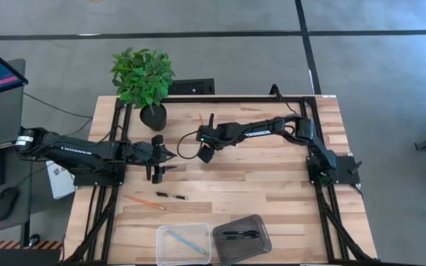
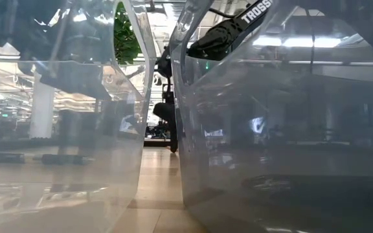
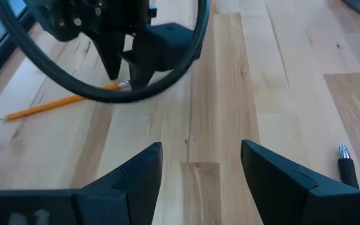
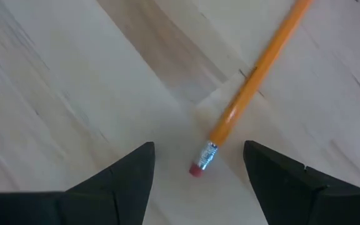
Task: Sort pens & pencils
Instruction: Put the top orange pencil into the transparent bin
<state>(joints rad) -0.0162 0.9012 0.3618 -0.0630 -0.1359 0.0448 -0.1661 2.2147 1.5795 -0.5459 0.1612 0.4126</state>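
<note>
The right gripper [image 4: 195, 165] hangs over an orange pencil [image 4: 255, 75] near the table's [image 1: 272, 185] back edge, jaws apart around its eraser end. It looks ready to grab: drop down, then squeeze. The left gripper [image 3: 199, 169] waits open mid-table.

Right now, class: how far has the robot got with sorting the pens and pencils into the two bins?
Done: a light blue pencil lies in the clear bin, and black pens in the dark bin. In hand: the open right tool hovers over an orange pencil, not gripping it. Left: that pencil, another orange pencil and a black pen on the table, near the open left tool.
</note>
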